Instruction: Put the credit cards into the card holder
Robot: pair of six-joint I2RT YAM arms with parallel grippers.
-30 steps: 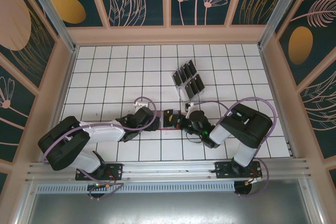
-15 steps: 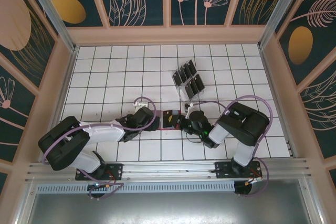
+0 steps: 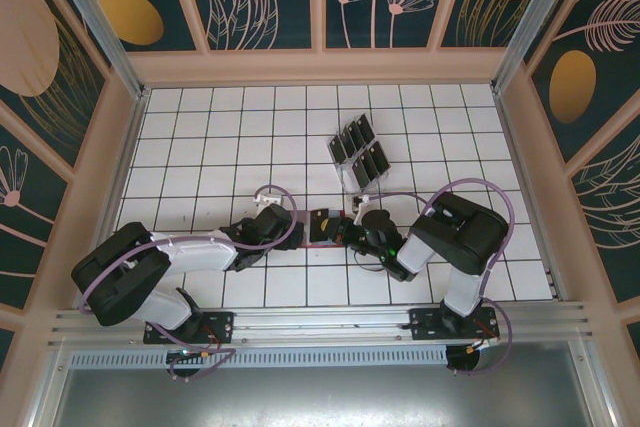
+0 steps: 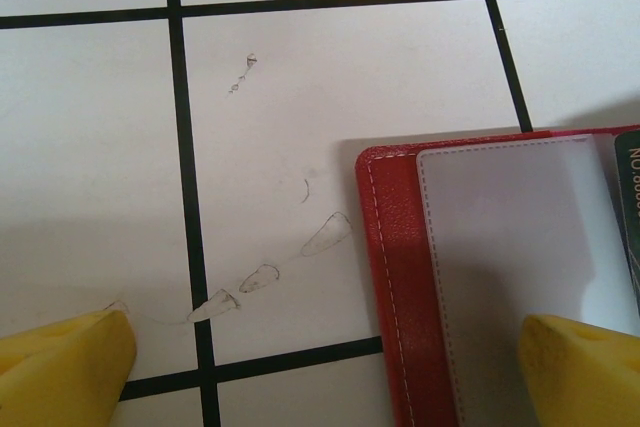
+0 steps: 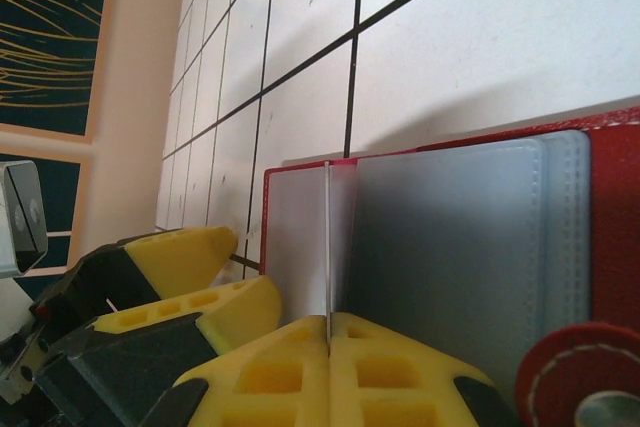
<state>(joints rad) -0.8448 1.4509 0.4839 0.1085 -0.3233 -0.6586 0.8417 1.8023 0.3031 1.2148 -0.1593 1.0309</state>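
Card holder (image 4: 388, 277) lies open and flat on the tiled table (image 4: 330, 77), near edge, between the two arms. Right gripper (image 5: 328, 332) is pressed tight on one credit card (image 5: 328, 237), held edge-on across the open holder, seemingly right along the lip of the grey-blue pocket (image 5: 450, 237). A thin-edge-first grip makes sense for sliding it into a slot. Left gripper (image 4: 325, 367) is spread full wide, holding nothing, straddling the holder's outer edge: one finger (image 4: 585, 372) over the inner flap, the other over bare tile. Likely it's there to pin the holder so it doesn't skate when the card gets pushed. Can't tell if the pad actually touches. The other credit cards (image 3: 358, 155) stand in the clear rack (image 3: 350, 179) further back, well apart from the holder. My read: insertion step, card at the pocket but not seated. Risk: the card corner catches on stitching and drags the flap.
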